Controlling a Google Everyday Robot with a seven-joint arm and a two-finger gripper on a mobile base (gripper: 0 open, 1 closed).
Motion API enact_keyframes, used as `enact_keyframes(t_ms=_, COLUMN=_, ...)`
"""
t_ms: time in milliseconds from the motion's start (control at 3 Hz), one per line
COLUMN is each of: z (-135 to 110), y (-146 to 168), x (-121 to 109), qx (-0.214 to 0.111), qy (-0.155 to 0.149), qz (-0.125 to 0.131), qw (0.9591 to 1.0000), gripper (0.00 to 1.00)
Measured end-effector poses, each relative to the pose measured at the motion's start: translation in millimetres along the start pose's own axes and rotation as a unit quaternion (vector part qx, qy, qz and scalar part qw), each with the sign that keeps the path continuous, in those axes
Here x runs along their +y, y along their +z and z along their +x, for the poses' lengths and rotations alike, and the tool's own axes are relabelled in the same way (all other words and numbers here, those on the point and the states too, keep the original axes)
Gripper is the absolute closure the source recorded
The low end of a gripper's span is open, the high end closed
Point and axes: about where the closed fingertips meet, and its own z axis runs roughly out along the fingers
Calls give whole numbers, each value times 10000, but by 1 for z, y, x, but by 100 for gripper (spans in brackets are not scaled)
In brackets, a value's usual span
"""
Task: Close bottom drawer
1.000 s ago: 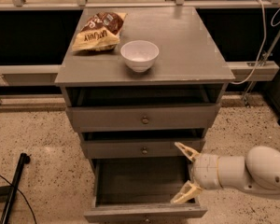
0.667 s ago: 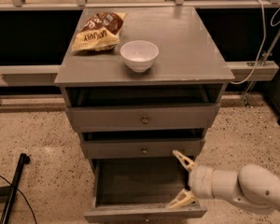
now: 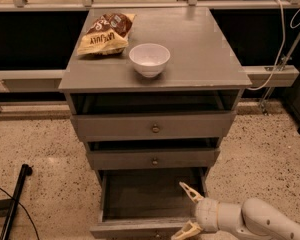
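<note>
- Camera view looked down on a grey cabinet with three drawers stacked in its front.
- Bottom drawer stood pulled well out toward the camera, its plank floor bare to see and its front at the lower edge of the frame.
- Middle drawer and top drawer each sat slightly out, with a dark gap above each front and a small round knob at its centre.
- Gripper was low at the right end of the bottom drawer, its two pale fingers spread wide apart and holding nothing.
- Upper finger reached over the drawer's inside; the lower one lay by the drawer front, and contact could not be told.
- White arm came in from the lower right.
- On the cabinet top, a white bowl stood upright near the front edge, with a chip bag lying just behind it to the left.
- Black pole lay on the speckled floor at lower left.
</note>
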Motion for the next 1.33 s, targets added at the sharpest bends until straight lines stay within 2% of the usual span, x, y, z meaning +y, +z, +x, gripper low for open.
enact_keyframes(t_ms=333, z=6, y=2, x=0, qx=34, qy=43, qz=-11, qw=10000, gripper=0)
enact_keyframes(t_ms=667, z=48, y=19, x=-3, qx=284, qy=357, qz=-87, qw=9989, gripper=0)
enact_keyframes(t_ms=1000, z=137, y=40, x=1, qx=594, qy=721, qz=-96, qw=9956, gripper=2)
enact_keyframes(t_ms=1333, z=178, y=55, x=12, qx=621, qy=769, qz=-124, qw=9950, gripper=24)
